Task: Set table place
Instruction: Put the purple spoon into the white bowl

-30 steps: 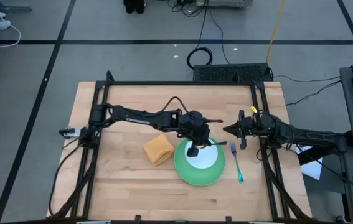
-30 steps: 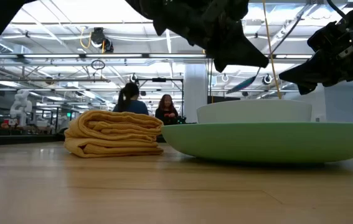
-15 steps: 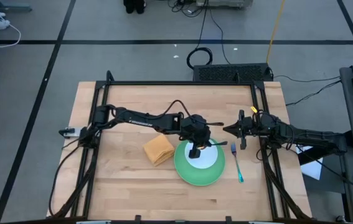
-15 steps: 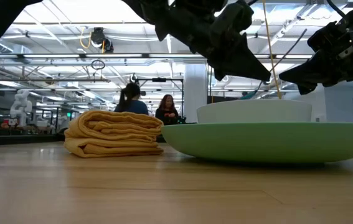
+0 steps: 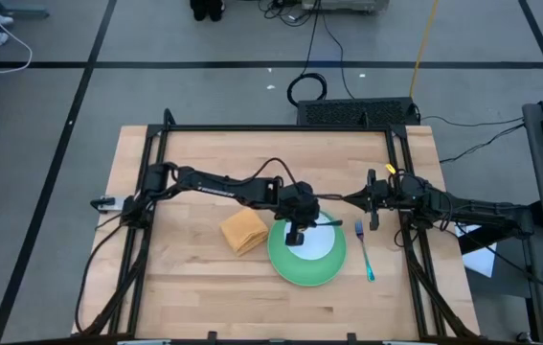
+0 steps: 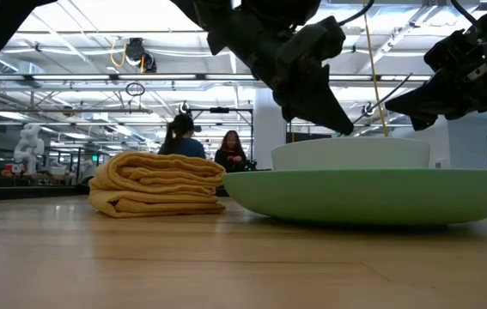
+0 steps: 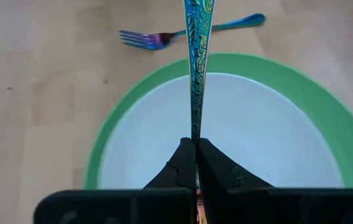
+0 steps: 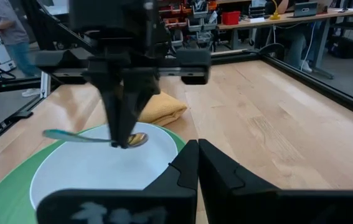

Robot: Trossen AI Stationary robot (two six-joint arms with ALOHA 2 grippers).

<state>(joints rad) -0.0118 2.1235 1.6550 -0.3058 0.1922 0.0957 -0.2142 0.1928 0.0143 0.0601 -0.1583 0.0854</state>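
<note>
High view: the left gripper [image 5: 295, 233] pinches the spoon [image 5: 324, 223] over the white bowl [image 5: 311, 243] on the green plate [image 5: 281, 261]; lower it level, release gently.

Left wrist view: the handle [image 7: 195, 56] is embossed, iridescent teal.

Right wrist view: the right gripper [image 8: 197, 163], pressed together, waits right of the plate.

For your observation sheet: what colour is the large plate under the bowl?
Green; the plate shows best in the left wrist view.

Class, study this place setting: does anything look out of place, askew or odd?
Nothing is spilled or damaged. The spoon is not laid down: the left gripper, shut on it, holds it above the white bowl on the green plate. The fork lies beside the plate.
</note>
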